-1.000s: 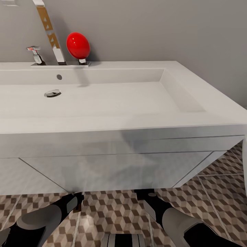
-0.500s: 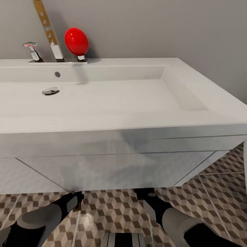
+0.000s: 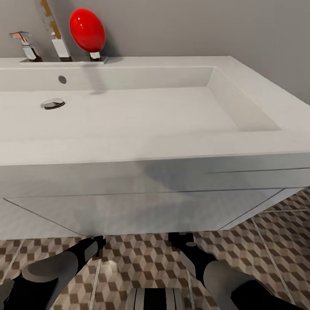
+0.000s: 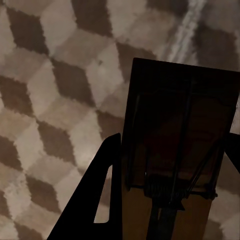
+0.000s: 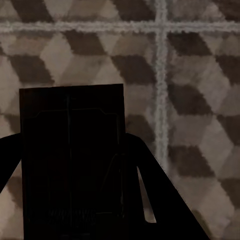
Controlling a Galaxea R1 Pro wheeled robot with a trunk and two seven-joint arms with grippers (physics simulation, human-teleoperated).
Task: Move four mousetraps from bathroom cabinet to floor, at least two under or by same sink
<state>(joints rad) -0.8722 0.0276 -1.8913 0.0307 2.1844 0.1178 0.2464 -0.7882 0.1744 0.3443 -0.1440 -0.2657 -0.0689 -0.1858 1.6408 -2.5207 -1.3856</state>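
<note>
Mousetraps sit clamped in both my grippers, one [image 4: 175,150] between the fingers of the left gripper [image 4: 167,200] and another [image 5: 70,160] in the right gripper [image 5: 75,200], each held above the cube-patterned bathroom floor [image 5: 190,75], with the white bathroom sink [image 3: 129,112] ahead and above them.

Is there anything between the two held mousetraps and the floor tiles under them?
Nothing visible. In each wrist view the mousetrap, left and right, hangs between the fingers over bare bathroom floor, with the bathroom sink above the arms.
</note>
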